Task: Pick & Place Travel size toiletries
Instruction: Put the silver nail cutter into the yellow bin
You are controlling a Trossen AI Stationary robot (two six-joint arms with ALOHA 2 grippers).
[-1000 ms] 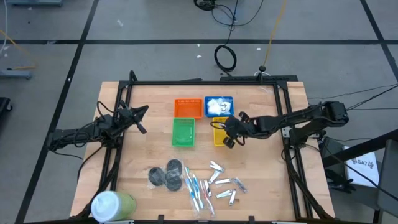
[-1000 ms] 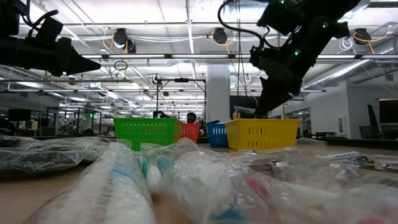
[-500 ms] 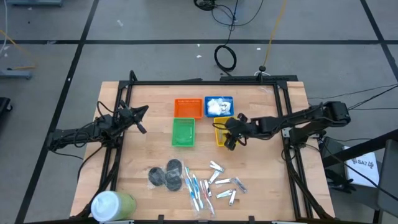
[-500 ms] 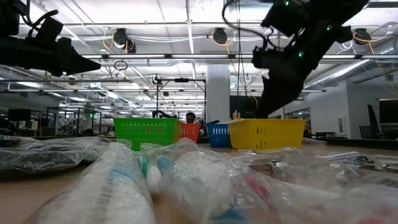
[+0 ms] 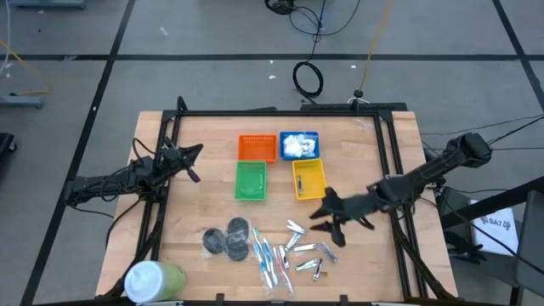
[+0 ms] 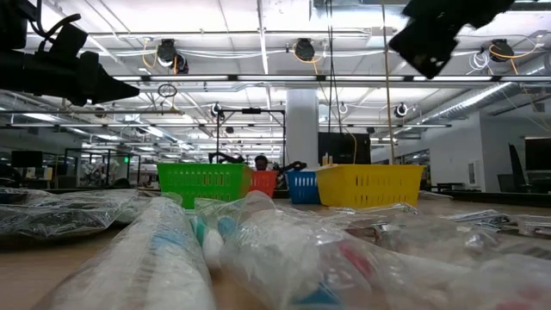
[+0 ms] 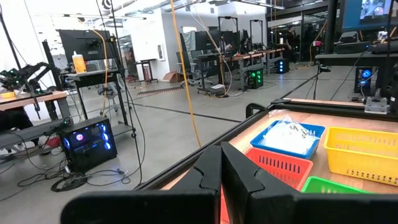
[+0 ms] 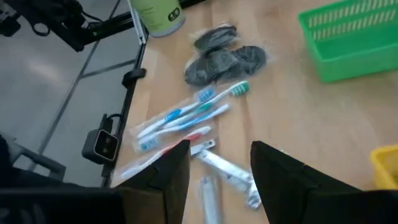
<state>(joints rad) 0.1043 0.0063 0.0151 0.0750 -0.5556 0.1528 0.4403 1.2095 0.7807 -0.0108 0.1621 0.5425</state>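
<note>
A pale wooden table [image 5: 195, 204] with a black frame is standing on a grey floor crossed by dark lines; beyond it an open workshop is showing, with benches, cables and ceiling lights. No writing is reading clearly anywhere. The right gripper [image 5: 327, 212] is hovering with its jaws parted and empty, just beside the silver clippers [image 5: 304, 252] near the front edge. The toothbrushes [image 8: 186, 115] are lying between the clippers and the dark discs [image 5: 228, 239]. White packets [image 5: 297, 144] are sitting in the blue basket [image 5: 281, 136], behind the yellow basket [image 5: 308, 179]. The left gripper [image 5: 192, 155], jaws closed on nothing, is waiting at the table's left side.
</note>
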